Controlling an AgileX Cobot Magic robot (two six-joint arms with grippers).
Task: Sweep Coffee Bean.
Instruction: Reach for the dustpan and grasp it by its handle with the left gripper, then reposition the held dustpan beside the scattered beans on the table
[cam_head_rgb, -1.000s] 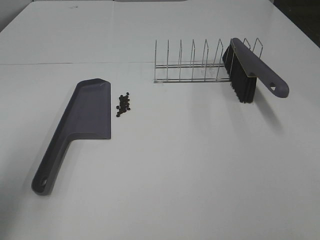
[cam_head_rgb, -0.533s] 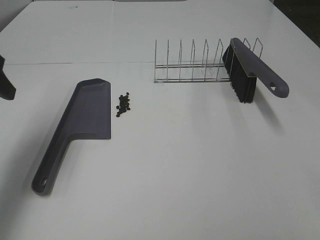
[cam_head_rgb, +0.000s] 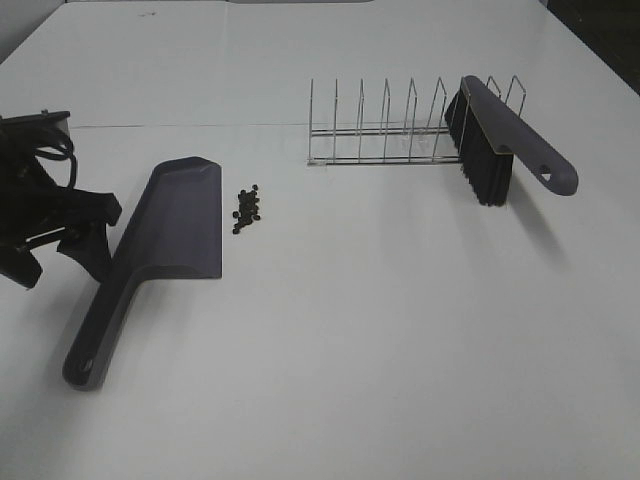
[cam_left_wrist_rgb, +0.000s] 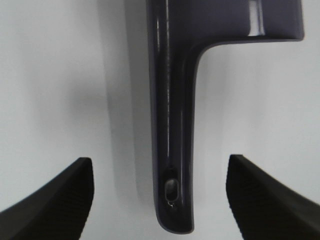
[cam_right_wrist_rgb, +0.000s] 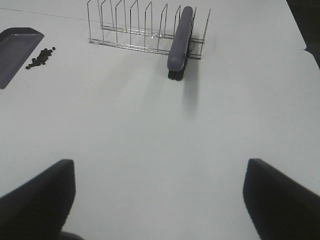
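Roughly centred over the left side of the worktop (cam_head_rgb: 380, 320), the left gripper (cam_head_rgb: 92, 232) hangs beside the dustpan (cam_head_rgb: 180, 215), fingers spread wide and holding nothing. In the left wrist view the handle (cam_left_wrist_rgb: 172, 125) runs straight out between the two fingers, its hang-hole end nearest, with bare worktop showing on both sides, so there is no contact yet. The handle's long axis lies square to the line along which the fingers close. That suits a pinch across the handle, and I judge a drop onto it to be the next move.

The coffee beans (cam_head_rgb: 247, 208) sit in a tight cluster just beside the pan's long right edge, on the worktop and not in the pan. The left arm is much the nearer to them.

The right gripper (cam_right_wrist_rgb: 160, 167) is likewise splayed and empty, and it does not show in the high view. From it the brush (cam_right_wrist_rgb: 179, 42) stands well ahead, propped bristles-down in the wire rack (cam_head_rgb: 380, 130), its handle pointing back toward that arm.

Count:
- Dustpan — one.
- Brush — one.
- Rack — one.
- Beans — a dozen or so, packed too closely for an exact tally.
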